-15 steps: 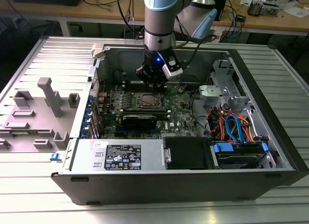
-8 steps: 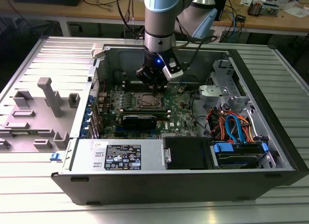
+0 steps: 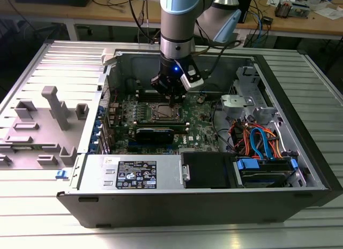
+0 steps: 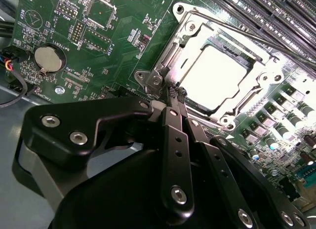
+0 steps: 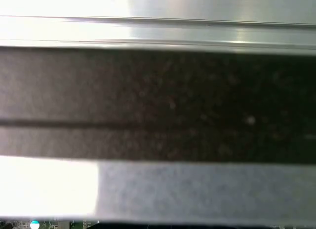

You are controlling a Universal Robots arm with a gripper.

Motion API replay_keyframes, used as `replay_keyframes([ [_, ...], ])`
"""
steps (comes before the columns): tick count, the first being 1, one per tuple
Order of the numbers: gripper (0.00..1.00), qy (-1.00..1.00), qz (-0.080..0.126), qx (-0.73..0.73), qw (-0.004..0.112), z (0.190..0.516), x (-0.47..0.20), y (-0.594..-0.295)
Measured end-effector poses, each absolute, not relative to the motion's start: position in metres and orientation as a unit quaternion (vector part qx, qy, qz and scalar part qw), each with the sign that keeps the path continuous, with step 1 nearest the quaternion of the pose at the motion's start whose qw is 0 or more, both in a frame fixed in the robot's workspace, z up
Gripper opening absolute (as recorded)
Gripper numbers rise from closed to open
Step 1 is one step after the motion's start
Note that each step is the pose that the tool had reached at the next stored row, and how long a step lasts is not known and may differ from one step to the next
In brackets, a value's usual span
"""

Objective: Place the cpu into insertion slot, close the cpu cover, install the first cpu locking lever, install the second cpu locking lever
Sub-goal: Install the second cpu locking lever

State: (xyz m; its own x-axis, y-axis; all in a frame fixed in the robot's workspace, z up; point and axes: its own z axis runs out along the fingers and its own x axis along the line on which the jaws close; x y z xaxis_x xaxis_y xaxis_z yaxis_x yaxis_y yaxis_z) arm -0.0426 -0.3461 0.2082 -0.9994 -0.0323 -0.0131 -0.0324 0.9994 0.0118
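In the exterior view my gripper (image 3: pixel 172 100) reaches down into the open computer case, just over the insertion slot (image 3: pixel 162 114) on the green motherboard (image 3: pixel 201 133). In the second wrist view the cpu (image 4: pixel 219 76) lies in the slot, its pale metal top showing through the window of the cpu cover (image 4: pixel 197 29). The cover lies flat around it. My gripper (image 4: pixel 177 93) is shut, its black fingertips (image 4: pixel 173 98) pressed together at the cover's edge beside a silvery lever end (image 4: pixel 150 81). A thin lever rod (image 4: pixel 261 41) runs along the cover's other side.
Long black memory slots (image 4: pixel 276 12) lie beyond the socket, and a coin battery (image 4: pixel 49 58) sits on the board. Orange and blue cables (image 3: pixel 257 139), a drive bay (image 3: pixel 268 171) and a power supply box (image 3: pixel 134 174) crowd the case. Grey plastic parts (image 3: pixel 48 115) lie outside it.
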Motion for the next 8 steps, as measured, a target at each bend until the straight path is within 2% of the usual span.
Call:
replay_keyframes([
  [8, 0.11, 1.0, 0.006, -0.016, 0.006, 0.2083, -0.0426, -0.3506],
])
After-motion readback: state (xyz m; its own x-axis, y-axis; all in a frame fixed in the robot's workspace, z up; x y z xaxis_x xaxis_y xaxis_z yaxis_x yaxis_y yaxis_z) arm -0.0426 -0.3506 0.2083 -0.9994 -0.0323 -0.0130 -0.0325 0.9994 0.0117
